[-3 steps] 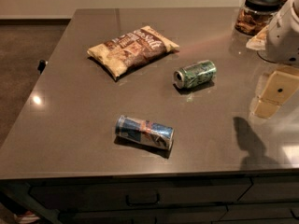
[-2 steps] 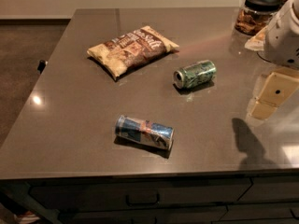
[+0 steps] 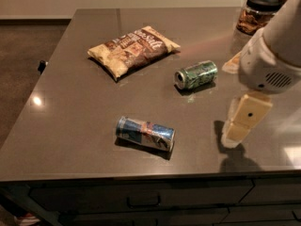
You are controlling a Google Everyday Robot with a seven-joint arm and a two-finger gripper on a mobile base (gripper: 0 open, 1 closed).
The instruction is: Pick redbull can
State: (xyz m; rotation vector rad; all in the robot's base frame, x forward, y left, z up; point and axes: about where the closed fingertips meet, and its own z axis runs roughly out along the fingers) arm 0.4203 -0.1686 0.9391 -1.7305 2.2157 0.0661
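The redbull can (image 3: 145, 133) lies on its side on the dark table (image 3: 70, 107), near the front edge, blue and silver with a red-orange mark. My gripper (image 3: 237, 131) hangs from the white arm (image 3: 270, 65) at the right, above the table surface. It is well to the right of the can and apart from it, and nothing shows in it.
A shorter green patterned can (image 3: 196, 74) lies on its side behind the redbull can, to the right. A chip bag (image 3: 132, 50) lies at the back middle. A glass jar with a black lid (image 3: 259, 12) stands at the back right. Drawers (image 3: 141, 201) run below the front edge.
The gripper has moved left and toward the table's front edge, closer to the redbull can. The cans and the bag have not moved.
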